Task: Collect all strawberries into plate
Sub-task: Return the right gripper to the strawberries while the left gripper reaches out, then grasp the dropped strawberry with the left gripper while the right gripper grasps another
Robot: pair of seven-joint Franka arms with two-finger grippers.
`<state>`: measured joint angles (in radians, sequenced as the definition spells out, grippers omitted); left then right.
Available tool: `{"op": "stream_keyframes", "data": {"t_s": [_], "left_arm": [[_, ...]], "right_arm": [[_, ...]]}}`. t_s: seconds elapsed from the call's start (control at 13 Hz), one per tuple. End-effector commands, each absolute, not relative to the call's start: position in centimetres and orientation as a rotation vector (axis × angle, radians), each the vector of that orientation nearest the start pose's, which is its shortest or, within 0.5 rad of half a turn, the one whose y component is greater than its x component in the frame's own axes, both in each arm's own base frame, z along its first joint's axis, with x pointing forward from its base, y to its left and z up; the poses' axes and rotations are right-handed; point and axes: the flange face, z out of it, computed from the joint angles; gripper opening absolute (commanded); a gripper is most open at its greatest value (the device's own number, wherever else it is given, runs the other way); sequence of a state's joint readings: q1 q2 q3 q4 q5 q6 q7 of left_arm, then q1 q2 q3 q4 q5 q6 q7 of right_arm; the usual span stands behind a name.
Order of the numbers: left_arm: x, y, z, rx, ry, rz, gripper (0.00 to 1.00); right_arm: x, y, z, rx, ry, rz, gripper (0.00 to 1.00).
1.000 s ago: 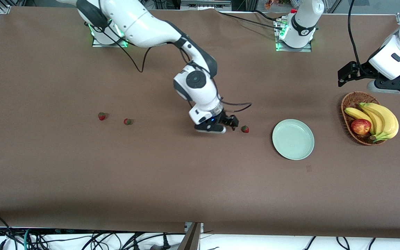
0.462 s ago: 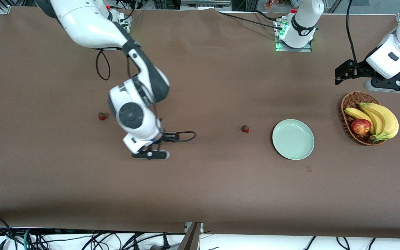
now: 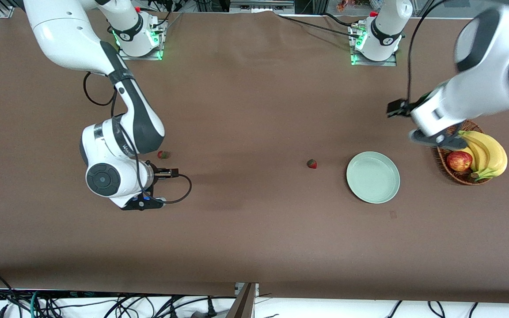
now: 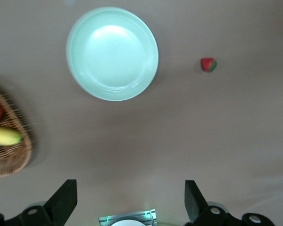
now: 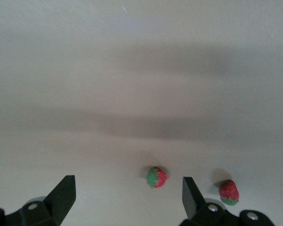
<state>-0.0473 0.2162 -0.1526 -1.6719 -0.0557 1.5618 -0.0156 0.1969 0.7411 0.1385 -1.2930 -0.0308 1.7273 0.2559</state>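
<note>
- Overall, a wide desk covered in a plain matte brown sheet fills the front view; the sheet lies smooth, with soft shadows under the arms.
- Along the edge nearest the front camera, a white strip carries loose black cables; at the robots' end, both arm bases sit on metal plates lit green.
- One tiny red strawberry with a green cap lies on the bare sheet near the round, shallow, pale mint-green plate, toward the right arm's end from it and apart from it; the plate holds nothing.
- A second small red strawberry lies toward the right arm's end of the desk, beside the right arm's wrist.
- The right wrist view shows that one and a third red berry with a green cap close together on the sheet; the front view hides the third under the arm.
- The right gripper hangs low over the desk by those two berries, jaws apart and holding nothing.
- The left gripper hovers over the sheet near the plate, jaws apart and empty.
- A brown oval wicker basket at the left arm's end of the desk holds yellow bananas and a red-yellow apple.
</note>
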Motion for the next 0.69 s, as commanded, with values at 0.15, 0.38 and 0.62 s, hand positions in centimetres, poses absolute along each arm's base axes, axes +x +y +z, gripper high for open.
{"op": "stream_keyframes", "data": {"t_s": [0.15,0.38,0.62], "left_arm": [[59.6,-21.4,32.6,-3.136,0.206,0.508,1.00],[58.2,-26.3,25.4,-3.172,0.063,0.346,1.00],[57.4,-28.6,19.6,-3.213,0.009,0.219,1.00]], "right_arm": [[62.4,18.8,26.2,-3.146,-0.142,0.436,1.00],[58.6,18.1,23.9,-3.148,-0.150,0.385,1.00],[55.8,17.5,21.2,-3.146,-0.160,0.338,1.00]]}}
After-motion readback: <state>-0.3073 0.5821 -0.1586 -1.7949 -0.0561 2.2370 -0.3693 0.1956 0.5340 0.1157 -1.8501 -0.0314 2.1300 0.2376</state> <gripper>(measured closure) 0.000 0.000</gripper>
